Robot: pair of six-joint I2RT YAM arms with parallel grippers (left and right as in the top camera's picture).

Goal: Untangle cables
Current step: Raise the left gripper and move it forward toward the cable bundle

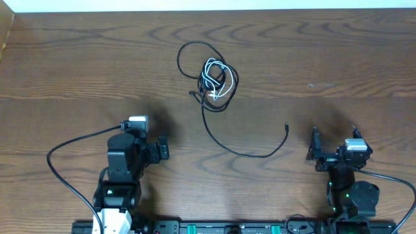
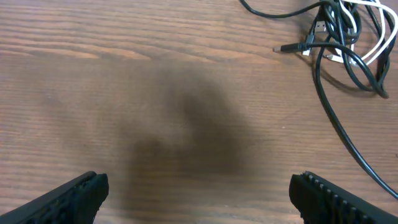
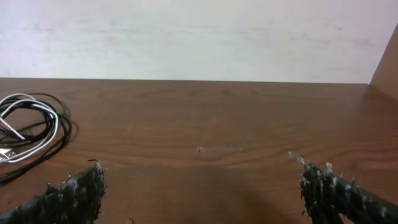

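Observation:
A long thin black cable (image 1: 242,151) lies on the table. It loops at the back centre and trails forward to a small plug end (image 1: 286,125). A short white cable (image 1: 213,81) in small loops is tangled inside the black loops. In the left wrist view the tangle (image 2: 348,37) sits top right, with a black plug (image 2: 287,47) pointing left. In the right wrist view the tangle (image 3: 28,127) sits at the far left. My left gripper (image 1: 162,148) (image 2: 198,193) is open and empty, front left of the tangle. My right gripper (image 1: 316,151) (image 3: 199,186) is open and empty, front right.
The wooden table (image 1: 78,58) runs to a white wall at the back (image 3: 199,37). A wooden side wall (image 3: 388,65) rises at the right edge. Thick black arm cables (image 1: 71,146) curve beside the left arm base.

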